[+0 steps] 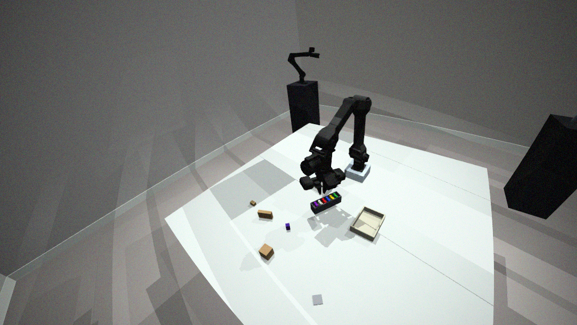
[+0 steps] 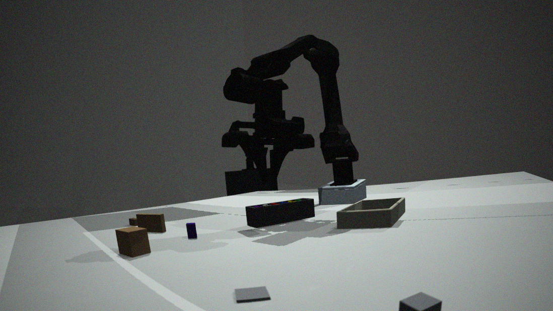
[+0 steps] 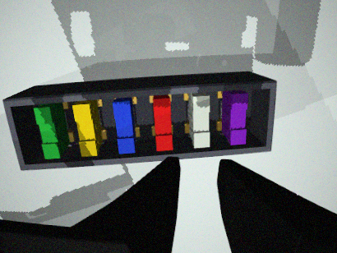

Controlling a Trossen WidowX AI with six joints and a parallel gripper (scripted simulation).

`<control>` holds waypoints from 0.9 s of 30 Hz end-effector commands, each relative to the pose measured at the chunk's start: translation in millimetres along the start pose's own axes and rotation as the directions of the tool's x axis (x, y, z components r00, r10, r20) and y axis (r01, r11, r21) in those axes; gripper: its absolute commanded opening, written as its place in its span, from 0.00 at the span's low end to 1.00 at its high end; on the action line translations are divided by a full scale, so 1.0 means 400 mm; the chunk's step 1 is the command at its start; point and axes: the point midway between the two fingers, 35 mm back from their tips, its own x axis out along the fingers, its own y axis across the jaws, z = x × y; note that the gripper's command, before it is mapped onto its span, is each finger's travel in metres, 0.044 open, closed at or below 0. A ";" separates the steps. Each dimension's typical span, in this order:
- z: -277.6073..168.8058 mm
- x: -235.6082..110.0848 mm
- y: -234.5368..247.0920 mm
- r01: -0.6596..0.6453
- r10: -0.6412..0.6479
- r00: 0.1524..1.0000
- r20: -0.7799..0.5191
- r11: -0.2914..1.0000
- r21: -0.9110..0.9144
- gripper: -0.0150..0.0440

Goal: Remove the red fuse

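Note:
The red fuse (image 3: 163, 122) (image 1: 325, 201) stands in the black fuse block (image 3: 137, 85) (image 1: 322, 208) (image 2: 278, 217), fourth in a row between a blue fuse (image 3: 124, 125) and a white fuse (image 3: 200, 121). A green fuse (image 3: 49, 129), a yellow fuse (image 3: 85, 129) and a purple fuse (image 3: 237, 117) fill the other slots. My gripper (image 3: 197, 169) (image 1: 322, 189) hangs a short way above the block, pointing down, fingers narrowly apart with nothing between them. In the wrist view its tips lie just in front of the block, either side of the white fuse. The beige tray (image 1: 365, 234) (image 2: 367, 219) stands empty to the right of the block.
Two brown boxes (image 1: 265, 214) (image 1: 266, 251), a tiny brown cube (image 1: 252, 203), a small purple block (image 1: 287, 226) and a flat grey square (image 1: 317, 299) lie left of and in front of the block. The arm's base (image 1: 357, 172) stands behind it. A dark pedestal (image 1: 303, 104) stands at the back.

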 end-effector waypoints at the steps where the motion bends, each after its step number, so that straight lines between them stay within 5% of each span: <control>1: 0.007 0.023 0.027 -0.082 0.082 0.997 0.001 0.991 -0.105 0.38; 27: 0.007 0.070 0.027 -0.082 0.082 0.997 0.001 0.991 -0.105 0.38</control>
